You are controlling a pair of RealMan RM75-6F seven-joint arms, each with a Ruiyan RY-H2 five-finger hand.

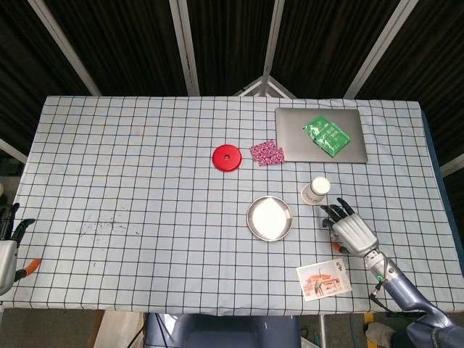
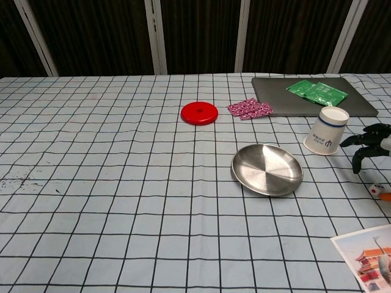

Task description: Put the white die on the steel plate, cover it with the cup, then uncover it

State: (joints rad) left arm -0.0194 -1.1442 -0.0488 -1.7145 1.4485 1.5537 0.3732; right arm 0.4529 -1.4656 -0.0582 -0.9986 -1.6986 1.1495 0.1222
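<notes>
Left hand (image 1: 6,250) at far left frame edge, fingers apart, holding nothing. Steel plate (image 2: 267,169) center-right, bare. Paper cup (image 2: 327,130) inverted upper right. Right hand (image 2: 370,143) lowered, closing in on white die (image 2: 376,190) at right edge.

The head view looks steeply down from high above the near edge, taking in the whole checked tabletop (image 1: 145,188) out to the dark wall behind. The chest view sits low and closer, facing across it at a shallow angle. Both share the steel plate (image 1: 270,218) (image 2: 267,169), paper cup (image 1: 316,191) (image 2: 327,131) and red disc (image 1: 227,158) (image 2: 199,113).
</notes>
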